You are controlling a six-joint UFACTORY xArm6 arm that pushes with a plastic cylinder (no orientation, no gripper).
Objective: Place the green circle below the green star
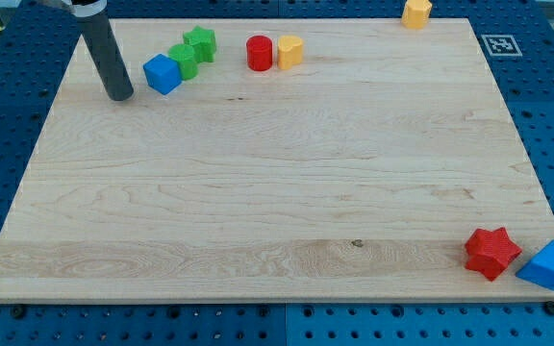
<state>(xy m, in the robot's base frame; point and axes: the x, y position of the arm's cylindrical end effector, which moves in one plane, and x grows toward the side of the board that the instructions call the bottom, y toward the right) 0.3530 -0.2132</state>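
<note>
Desk (277, 192): pale wooden board on a blue perforated base, seen from the near edge. Nearest, at the view's bottom right corner: a red star (491, 253) and, just beside it on the view's right, a blue triangular block (547, 266) at the board's edge; the two stood close, contact not clear. Farther off, in the view's upper left: my tip (120, 95) rested on the board just to the view's left of a blue cube (163, 74), a narrow gap showing between them. The arm ended in a plain dark rod, so no hand was present and no open or closed state could be told. Up and to the view's right of the cube: the green circle (184, 61), touching the cube, and the green star (200, 43) directly behind it, the two green blocks pressed together. To the view's right of these: a red cylinder (260, 53) and a yellow block (289, 51), side by side and touching. Farthest, on the top edge toward the view's right: a second yellow block (416, 12), partly cut off. Off the board at top right: a printed marker tag (500, 44).
</note>
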